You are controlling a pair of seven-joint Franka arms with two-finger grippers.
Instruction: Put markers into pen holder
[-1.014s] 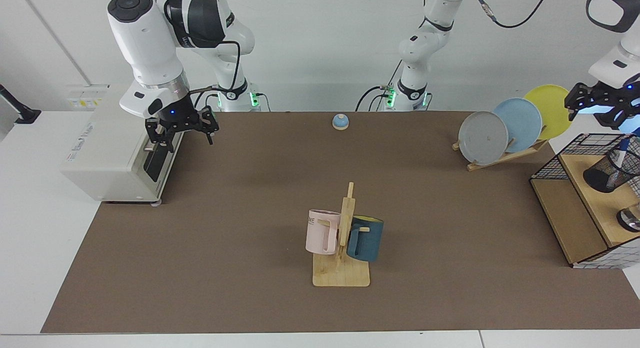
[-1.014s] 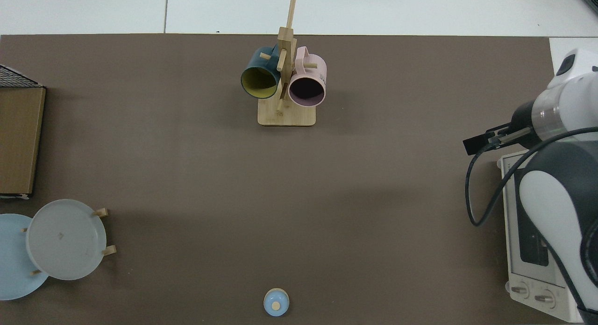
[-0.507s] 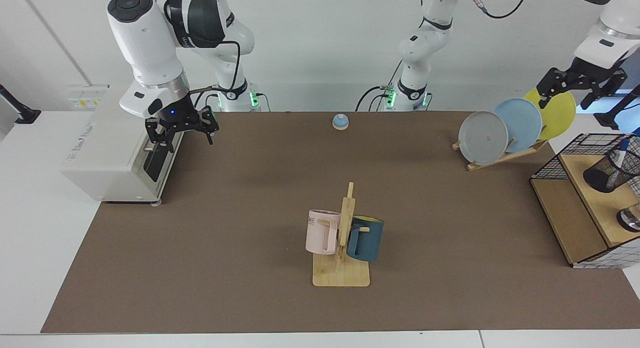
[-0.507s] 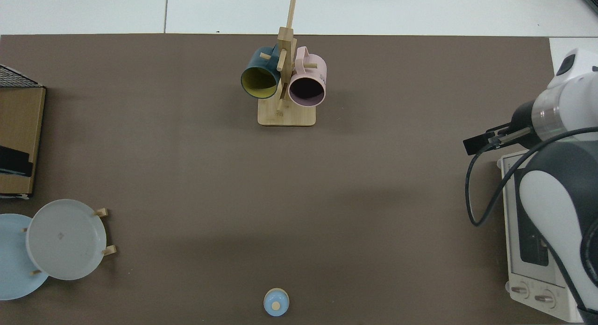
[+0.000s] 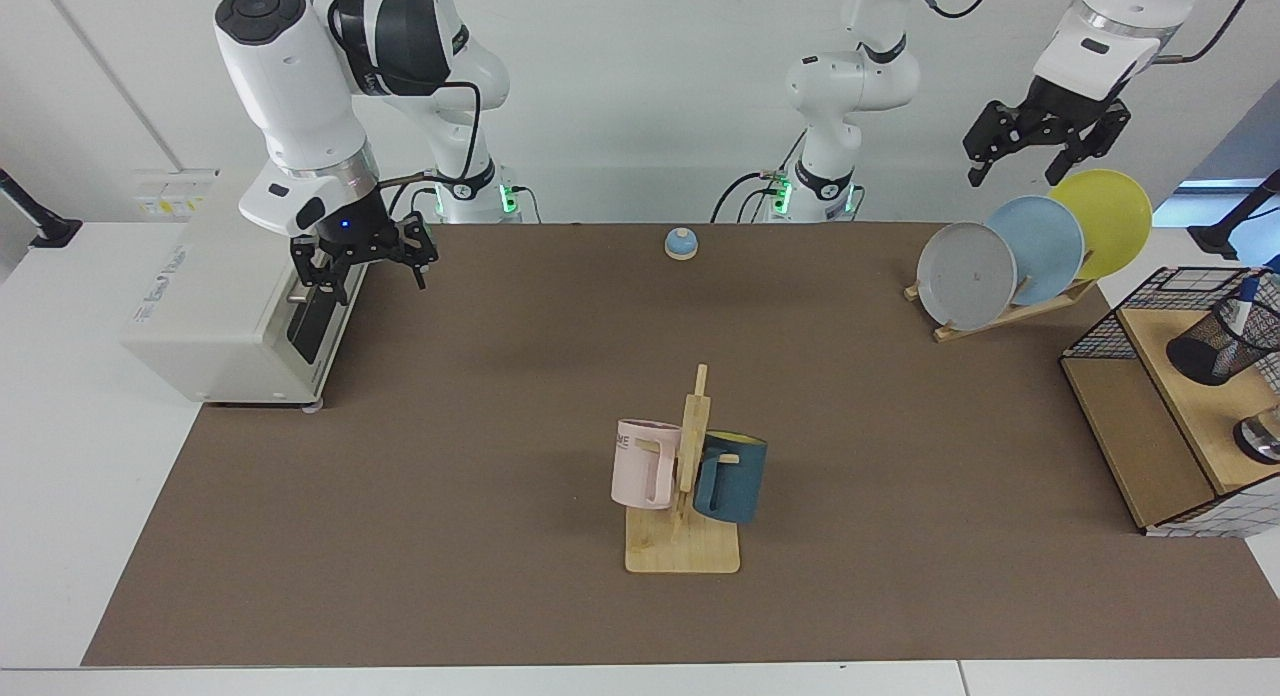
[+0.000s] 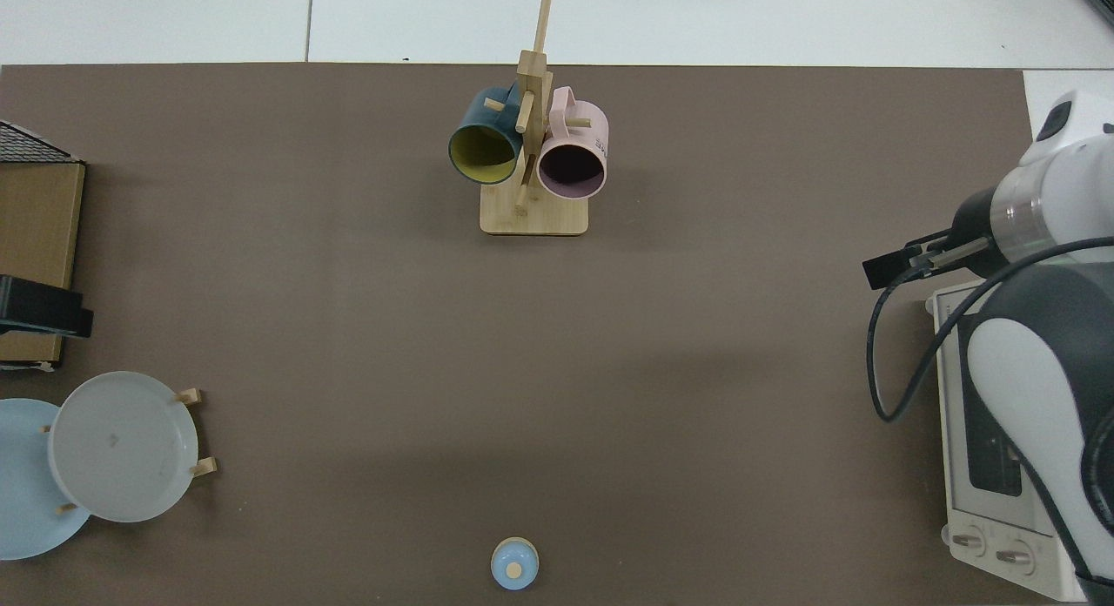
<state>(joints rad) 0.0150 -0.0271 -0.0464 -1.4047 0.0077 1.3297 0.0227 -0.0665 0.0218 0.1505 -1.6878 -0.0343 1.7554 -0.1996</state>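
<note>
Left arm: raised high, its wrist bent down above the plates (image 5: 1040,241).
Left gripper (image 5: 1025,161): hangs in the air over the plate rack, fingers spread, holding nothing.
Right arm: waits by the white box (image 5: 225,306).
Right gripper (image 5: 370,266): hangs just in front of the box, fingers spread, empty.
Marker (image 5: 1243,301): slim and white with a blue cap, standing tilted inside the holder, cap end up above the rim.
Holder (image 5: 1215,344): black mesh cup on the wooden shelf of the wire basket (image 5: 1110,326), at the facing view's right edge.
</note>
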